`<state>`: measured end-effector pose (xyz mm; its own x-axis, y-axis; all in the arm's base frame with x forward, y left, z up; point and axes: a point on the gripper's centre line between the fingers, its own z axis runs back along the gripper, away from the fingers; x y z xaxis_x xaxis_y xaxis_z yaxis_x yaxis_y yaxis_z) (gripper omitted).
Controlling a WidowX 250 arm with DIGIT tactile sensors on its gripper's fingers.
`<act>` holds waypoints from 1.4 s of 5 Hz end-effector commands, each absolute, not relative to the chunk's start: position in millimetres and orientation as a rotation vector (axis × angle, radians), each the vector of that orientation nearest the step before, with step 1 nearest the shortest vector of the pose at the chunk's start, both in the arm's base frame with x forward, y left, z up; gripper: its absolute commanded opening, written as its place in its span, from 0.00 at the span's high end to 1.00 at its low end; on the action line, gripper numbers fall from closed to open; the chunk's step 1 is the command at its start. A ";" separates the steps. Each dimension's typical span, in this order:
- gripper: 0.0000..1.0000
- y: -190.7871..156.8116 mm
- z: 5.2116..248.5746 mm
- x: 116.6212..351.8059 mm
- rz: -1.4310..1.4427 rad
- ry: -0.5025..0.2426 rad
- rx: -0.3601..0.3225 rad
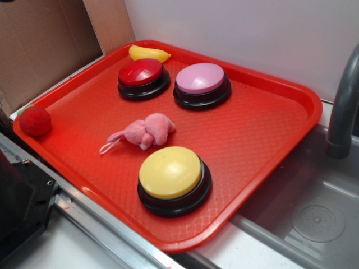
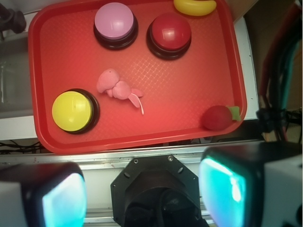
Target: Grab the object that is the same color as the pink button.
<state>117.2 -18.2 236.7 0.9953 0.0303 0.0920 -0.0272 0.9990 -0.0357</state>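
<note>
Since the end effector (image 2: 144,198) hangs high and back from the tray's near long edge, with its two fingers spread wide and nothing between them, the whole move turns on where the pink plush toy (image 2: 116,88) lies from it: ahead and slightly to the left in the wrist view, well apart and lower down. That toy rests near the middle of the red tray (image 2: 199,94), on bare tray floor between the yellow button (image 2: 72,111) and the pink button (image 2: 114,21), touching neither. Its long axis runs aslant across the tray, fat body toward the pink button's side, thin pale loop string (image 2: 140,104) trailing toward the near edge. By my reckoning the end effector must travel forward and down, and likely turn to close across the narrow body.

Only the finger pads, blurred, show at the bottom of the wrist view, and the exterior view shows only the arm's black base, at the left edge. A yellow banana-shaped toy (image 2: 195,6) is cut off at the frame's top; the red ball (image 2: 217,117) sits in the tray's near corner.
</note>
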 end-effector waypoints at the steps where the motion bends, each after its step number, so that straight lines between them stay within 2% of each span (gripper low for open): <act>1: 0.00 -18.2 236.7 117.2 0.029 -0.093 -0.034; 2: 0.00 -16.8 229.0 124.0 0.154 -0.061 -0.076; 3: 0.00 -18.7 217.6 131.7 0.306 -0.096 -0.070; 4: 0.00 -19.6 188.8 152.5 0.557 -0.072 -0.054; 5: 0.00 -16.3 166.7 169.4 0.806 -0.122 -0.058; 6: 0.00 -16.1 136.5 189.2 1.027 -0.142 -0.001; 7: 0.00 -19.9 108.3 204.5 1.154 -0.146 -0.024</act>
